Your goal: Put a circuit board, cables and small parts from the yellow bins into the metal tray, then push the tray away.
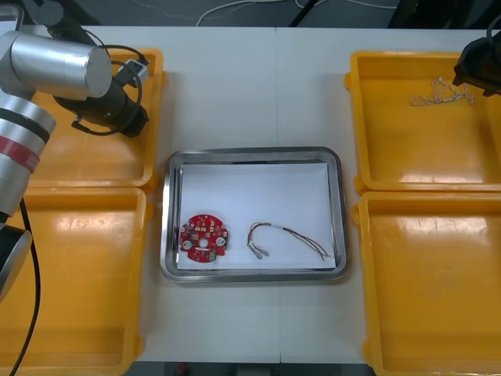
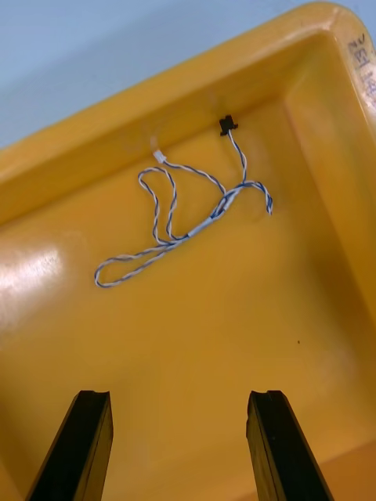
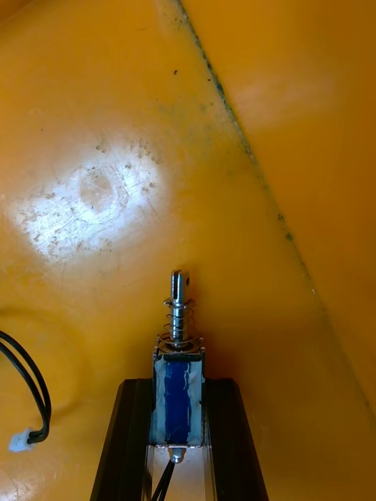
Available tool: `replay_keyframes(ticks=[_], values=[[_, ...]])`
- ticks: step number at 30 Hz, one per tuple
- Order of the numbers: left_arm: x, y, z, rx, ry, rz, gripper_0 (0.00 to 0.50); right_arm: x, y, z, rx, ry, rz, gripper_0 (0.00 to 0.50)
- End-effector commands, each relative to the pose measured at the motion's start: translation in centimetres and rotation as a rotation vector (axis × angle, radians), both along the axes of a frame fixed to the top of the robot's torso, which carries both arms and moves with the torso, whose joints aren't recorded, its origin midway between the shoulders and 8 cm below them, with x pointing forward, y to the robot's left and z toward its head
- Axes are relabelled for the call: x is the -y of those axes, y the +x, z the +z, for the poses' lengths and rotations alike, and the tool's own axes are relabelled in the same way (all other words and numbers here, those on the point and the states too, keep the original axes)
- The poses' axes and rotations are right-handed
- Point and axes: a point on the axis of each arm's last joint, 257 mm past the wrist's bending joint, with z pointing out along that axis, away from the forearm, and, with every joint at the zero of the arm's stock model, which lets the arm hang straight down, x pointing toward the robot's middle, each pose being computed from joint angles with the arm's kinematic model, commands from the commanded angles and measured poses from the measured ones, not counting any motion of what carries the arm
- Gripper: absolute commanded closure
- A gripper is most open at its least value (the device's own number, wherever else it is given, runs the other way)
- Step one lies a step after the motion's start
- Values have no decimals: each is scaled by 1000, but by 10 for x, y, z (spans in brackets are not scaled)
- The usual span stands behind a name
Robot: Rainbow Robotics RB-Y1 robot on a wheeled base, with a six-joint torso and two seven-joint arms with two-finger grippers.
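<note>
My left gripper is shut on a small metal part with a blue wrapped body and a sprung pin, just above the floor of the far left yellow bin. My right gripper stands open over the far right yellow bin. A twisted blue and white cable lies on that bin's floor, ahead of the fingers and apart from them. In the metal tray lie a round red circuit board and a red and yellow cable.
A black cable loops on the bin floor beside my left fingers. The near left yellow bin and the near right yellow bin flank the tray. The bin's wall rises to the right of the held part.
</note>
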Motion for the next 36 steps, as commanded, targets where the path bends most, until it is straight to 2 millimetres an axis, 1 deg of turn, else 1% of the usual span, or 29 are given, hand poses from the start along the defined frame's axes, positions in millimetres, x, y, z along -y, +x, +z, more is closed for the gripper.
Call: replay_keyframes(ticks=[1,3,5,6,8,9,11,16,21,23,24,26,27,30,31,33,34,36], values=[[26,14,30,53,52,-137,500,-20,31,33,79,-56,69,0],[24,12,34,51,54,-137,500,-19,39,32,92,-69,68,0],[22,7,42,40,60,-140,500,-18,51,30,119,-70,64,0],[21,4,43,34,61,-138,500,-18,53,27,122,-63,63,0],[18,-4,52,13,66,-137,500,-18,64,24,148,-54,61,0],[17,-6,53,9,67,-137,500,-16,66,23,152,-54,58,0],[15,-14,63,-4,77,-137,500,-17,73,17,163,-51,56,0],[12,-27,78,-24,75,-134,500,-14,77,7,158,-73,54,0],[8,-46,89,-44,69,-125,500,-20,87,-6,181,-58,61,0],[4,-58,93,-51,71,-111,500,-23,93,-11,202,-51,64,0],[3,-61,94,-52,72,-105,500,-24,94,-12,205,-51,64,0],[1,-75,100,-56,76,-86,500,-27,97,-17,213,-55,69,0],[2,-78,101,-56,72,-82,500,-28,97,-20,211,-54,68,0],[-1,-100,106,-75,67,-50,500,-33,101,-26,218,-53,72,0],[-2,-105,106,-80,64,-44,500,-35,102,-27,221,-50,74,0],[0,-112,109,-68,54,-31,500,-38,103,-32,224,-48,75,0],[3,-116,113,-49,35,-18,500,-39,104,-37,224,-48,75,0],[10,-123,115,-31,9,-14,500,-44,106,-40,230,-45,79,0]])
